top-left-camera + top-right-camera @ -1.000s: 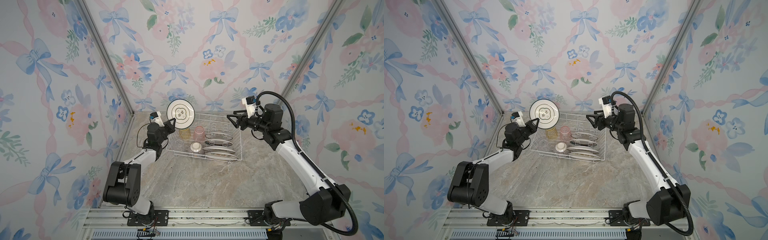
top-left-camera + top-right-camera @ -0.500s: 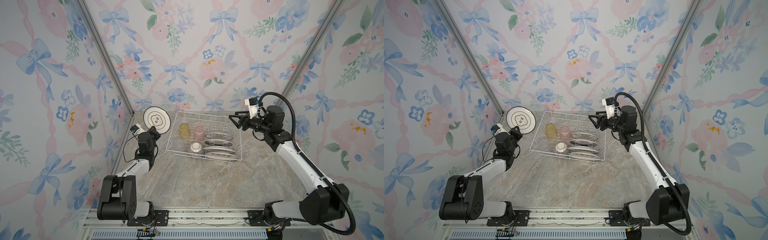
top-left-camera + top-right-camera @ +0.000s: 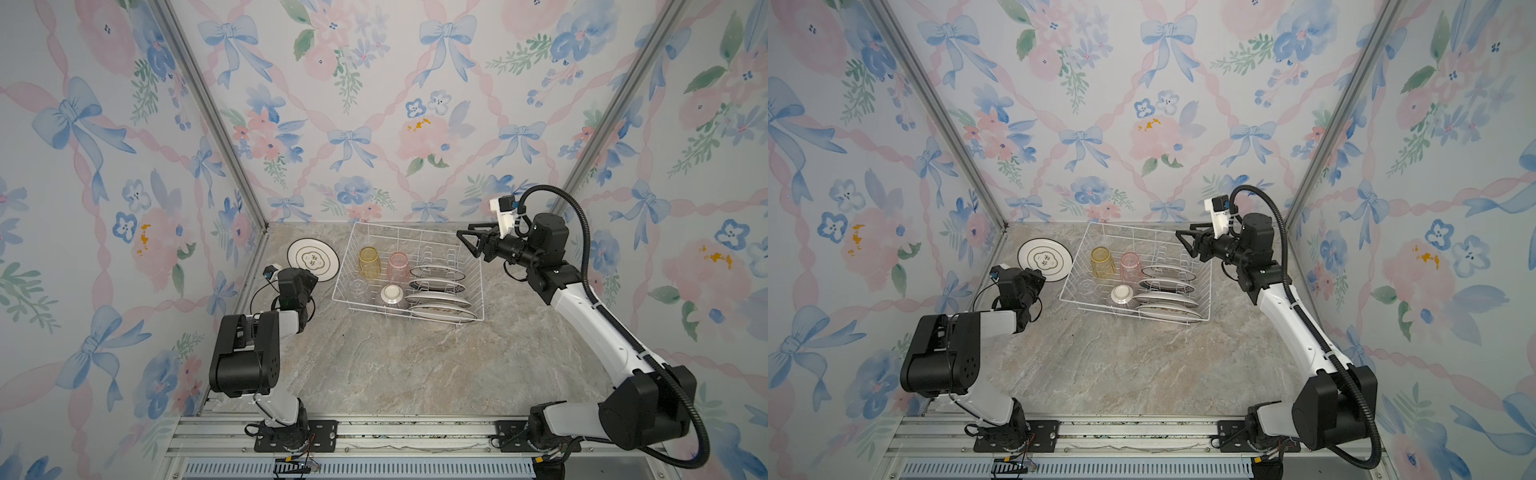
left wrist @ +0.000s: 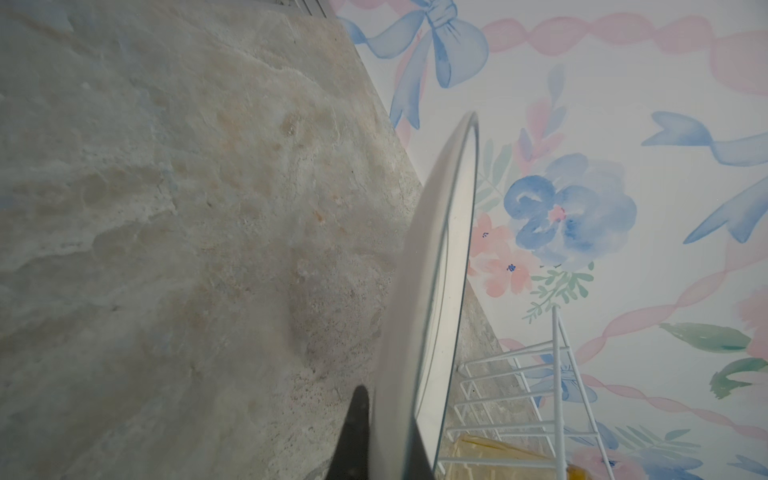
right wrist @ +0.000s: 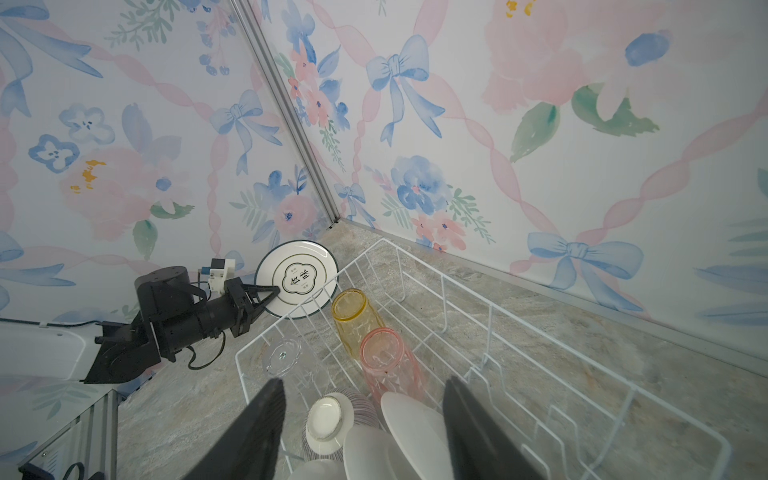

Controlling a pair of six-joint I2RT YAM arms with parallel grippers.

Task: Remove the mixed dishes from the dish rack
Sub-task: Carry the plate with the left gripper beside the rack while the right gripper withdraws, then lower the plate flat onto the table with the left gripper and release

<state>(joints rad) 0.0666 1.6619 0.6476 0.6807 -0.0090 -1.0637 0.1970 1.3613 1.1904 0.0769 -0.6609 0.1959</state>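
Green-rimmed plate [image 3: 313, 259] is out of the dish rack [image 3: 343, 266], pinched by its rim in the closed left gripper [image 5: 272, 293] and held tilted over the table [image 3: 395, 365], just beside the rack's left wall near the back corner (whether its low edge touches the stone I cannot tell). Released at this tilt, it could slap down or skate off, and so thin a rim pinch may let it pivot first. Four plates [image 3: 436, 286], three tumblers [image 3: 369, 262] and a bowl [image 3: 392, 295] sit racked. Right gripper [image 3: 467, 244], jaws apart and empty, hovers over the rack's far right rim. A careless descent would strike the wire prongs [image 3: 428, 251].
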